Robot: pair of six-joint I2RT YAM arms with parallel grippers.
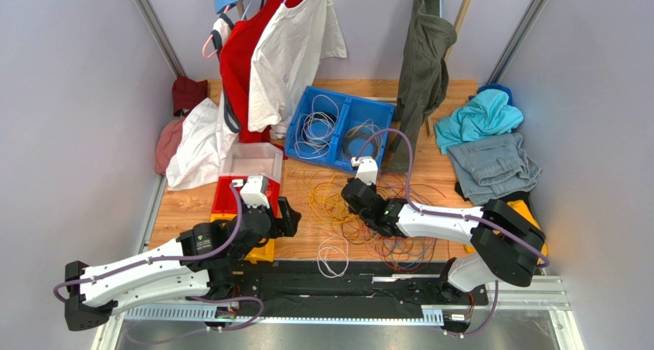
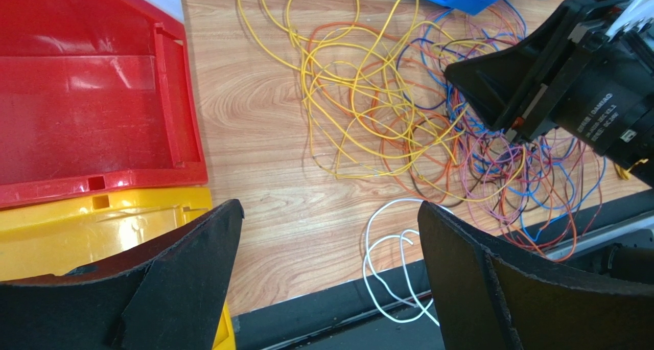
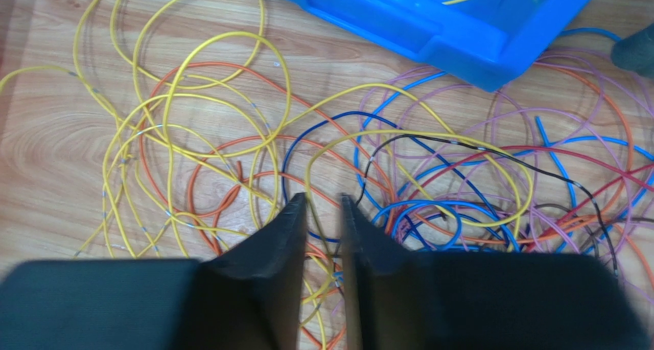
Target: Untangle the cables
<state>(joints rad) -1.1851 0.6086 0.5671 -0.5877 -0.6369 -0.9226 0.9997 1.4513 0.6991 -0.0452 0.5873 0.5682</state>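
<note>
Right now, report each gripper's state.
Left gripper: open, holding nothing.
Right gripper: nearly closed over the cables; whether it grips one cannot be told.

Left gripper [image 2: 330, 281] is hanging over the wooden table [image 2: 253, 120], fingers standing wide apart. A white cable loop [image 2: 368, 243] is lying between them at the near edge. The cables [image 2: 399, 112] are sprawling in a yellow-orange-blue-purple tangle, and the right gripper [image 2: 460, 76] is pointing into its middle. The red bin [image 2: 92, 97] is sitting left, touching the yellow bin [image 2: 100, 227].
</note>
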